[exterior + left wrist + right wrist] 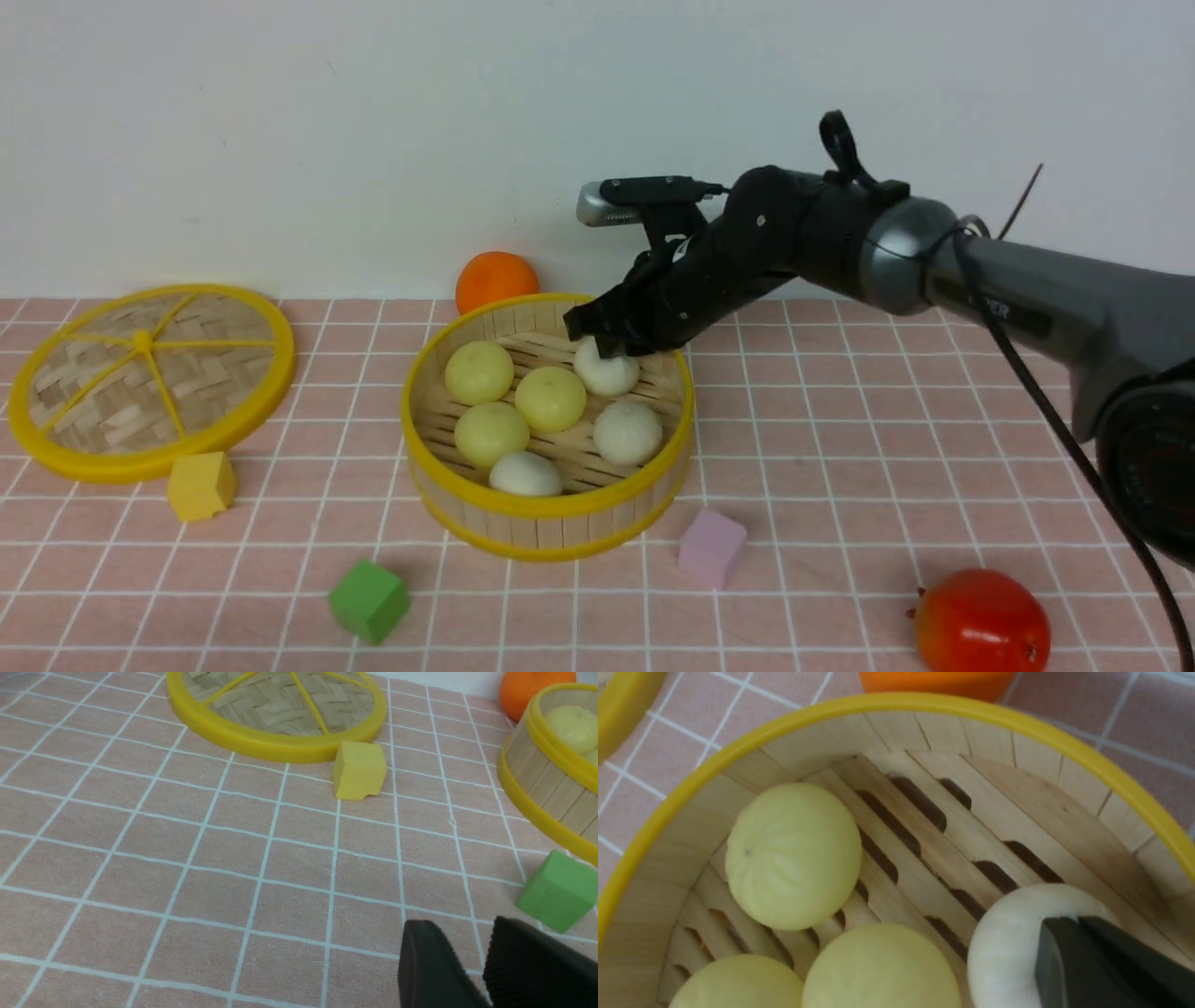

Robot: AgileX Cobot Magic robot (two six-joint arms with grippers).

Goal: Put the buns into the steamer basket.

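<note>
The steamer basket [551, 511] stands mid-table with all the buns inside. Three pale yellow buns [551, 399] lie to its left and two off-white buns [627, 432] sit at the front and right. My right gripper [607, 347] reaches over the back rim, shut and just over the top of a third off-white bun [609, 373], which rests low against the back wall. In the right wrist view its fingers [1078, 921] press together over that bun [1008, 942]. My left gripper [465, 927] hangs open and empty over the cloth near the green cube [556, 891]; it does not show in the front view.
A flat woven lid [149, 373] lies at the far left with a yellow cube [199, 485] in front of it. An orange fruit [497, 278] sits behind the basket. A green cube [369, 600], a pink cube [712, 548] and a red fruit [980, 621] lie along the front.
</note>
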